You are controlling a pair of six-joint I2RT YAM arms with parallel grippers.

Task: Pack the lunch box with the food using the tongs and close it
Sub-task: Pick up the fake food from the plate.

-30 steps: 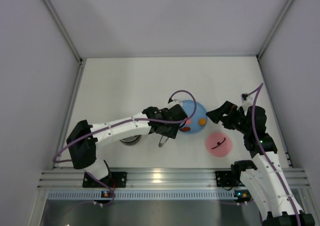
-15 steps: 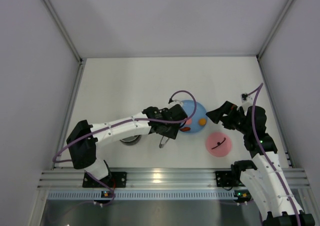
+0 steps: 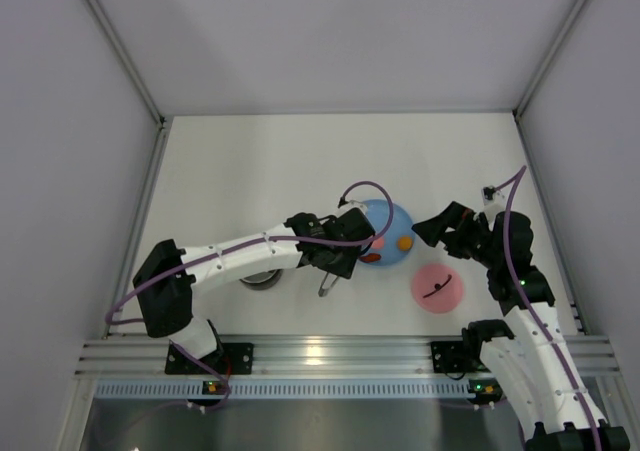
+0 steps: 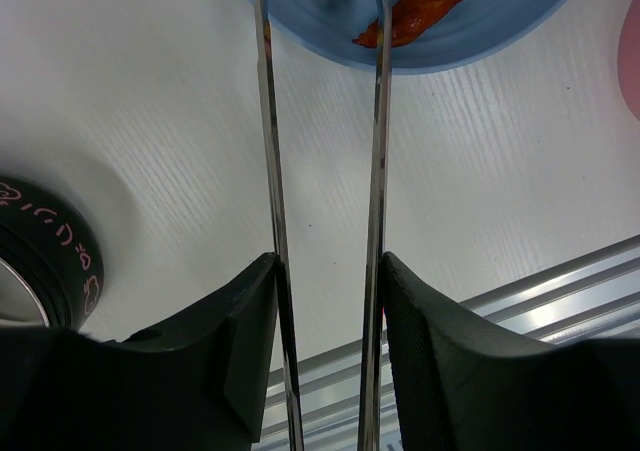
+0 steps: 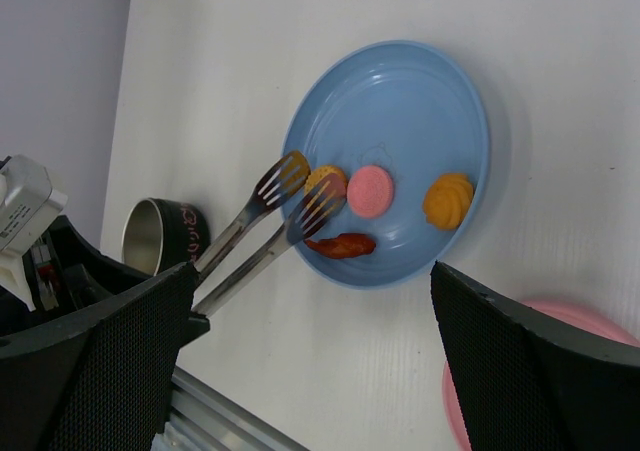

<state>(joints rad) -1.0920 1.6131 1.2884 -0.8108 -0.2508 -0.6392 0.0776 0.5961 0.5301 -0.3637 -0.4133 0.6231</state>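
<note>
My left gripper (image 4: 328,271) is shut on the tongs (image 4: 270,171), one silver arm lying against each finger. In the right wrist view the forked tips of the tongs (image 5: 250,236) straddle a tan biscuit (image 5: 325,183) on the blue plate (image 5: 420,81). A pink disc (image 5: 371,191), an orange swirl (image 5: 447,200) and a red-brown strip (image 5: 342,244) also lie on the plate. The steel lunch box (image 5: 160,233) stands left of the plate, half under my left arm (image 3: 262,279). Its pink lid (image 3: 437,288) lies near the right of the plate. My right gripper (image 5: 314,268) hangs open just off the plate's right edge, holding nothing.
The metal rail (image 3: 330,356) runs along the table's near edge, close behind the tongs' joined end (image 3: 325,286). White walls (image 3: 120,171) close the table in on the left, right and far sides. A purple cable (image 3: 365,186) loops over the left wrist.
</note>
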